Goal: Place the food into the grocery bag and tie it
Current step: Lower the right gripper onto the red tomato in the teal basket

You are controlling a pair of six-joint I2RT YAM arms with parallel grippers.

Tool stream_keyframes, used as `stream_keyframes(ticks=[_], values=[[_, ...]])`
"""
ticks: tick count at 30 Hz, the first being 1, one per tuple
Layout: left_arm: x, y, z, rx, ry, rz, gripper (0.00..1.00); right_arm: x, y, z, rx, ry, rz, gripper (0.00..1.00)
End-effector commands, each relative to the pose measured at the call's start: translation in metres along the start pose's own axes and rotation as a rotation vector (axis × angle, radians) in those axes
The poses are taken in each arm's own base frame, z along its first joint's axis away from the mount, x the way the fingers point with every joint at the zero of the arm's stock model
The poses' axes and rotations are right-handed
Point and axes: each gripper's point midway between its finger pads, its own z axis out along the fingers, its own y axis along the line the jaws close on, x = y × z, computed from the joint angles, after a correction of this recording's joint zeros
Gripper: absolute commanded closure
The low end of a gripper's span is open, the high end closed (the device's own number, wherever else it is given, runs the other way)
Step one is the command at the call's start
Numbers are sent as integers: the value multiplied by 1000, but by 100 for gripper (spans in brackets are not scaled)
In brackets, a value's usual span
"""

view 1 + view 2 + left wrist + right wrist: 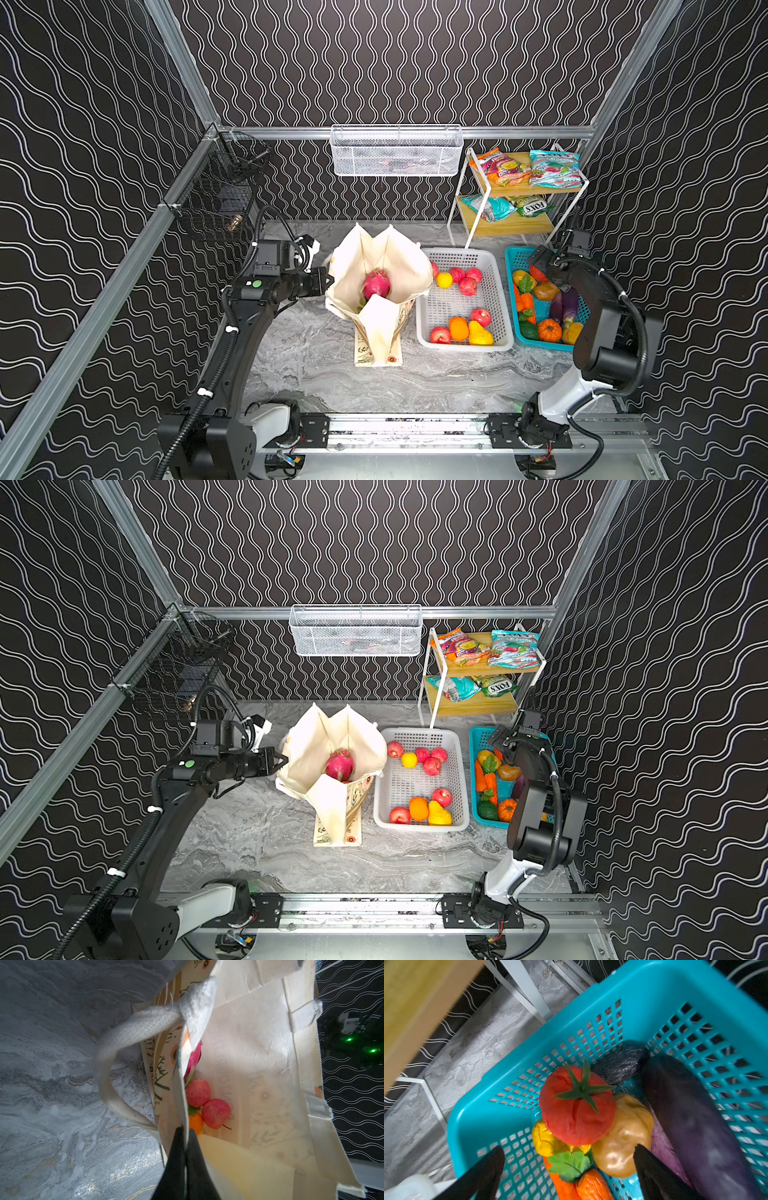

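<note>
Grey marble worktop [436, 382] carries the tote bag [399, 257]; the left pincer [185, 1131] is clamped on its rim, the right pincer [569, 1149] gapes wide above a tomato [577, 1109] in the teal basket [654, 1001].

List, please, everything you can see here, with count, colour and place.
grocery bag: one, cream, open, mid-table
dragon fruit: one, magenta, in the bag
apples: two, red, in the bag
orange: one, orange, in the bag
white basket: one, white, right of the bag
loose fruit: nine, red, yellow, orange, in the white basket
teal basket: one, teal, far right
vegetables: several, mixed, in the teal basket
rack: one, white and wood, back right
snack packets: four, mixed colours, on the rack
wire baskets: two, white at back, black at left
table: one, grey marble
left gripper: one, black, shut on the bag's rim
right gripper: one, black, open over the teal basket
</note>
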Motion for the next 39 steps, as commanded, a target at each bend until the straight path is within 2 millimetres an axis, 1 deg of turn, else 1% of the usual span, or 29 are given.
stream_keyframes(ticks=[1,4,7,16,22,33,39], values=[[1,-2,-1,7,8,12,100,-10,4,8,-18,-25,19,3],[1,-2,-1,5,8,15,100,-10,2,15,-12,-36,39,5],[0,-3,-1,1,7,20,100,-15,0,19,-10,-69,52,8],[-1,-3,0,-2,8,25,100,-23,5,37,-15,-64,57,12],[-3,-4,2,4,8,26,100,-24,5,42,-18,-74,72,19],[-3,-4,6,1,14,35,100,-21,5,47,-22,-63,82,19],[-4,-5,6,2,15,37,100,-20,8,47,-37,-57,87,27]])
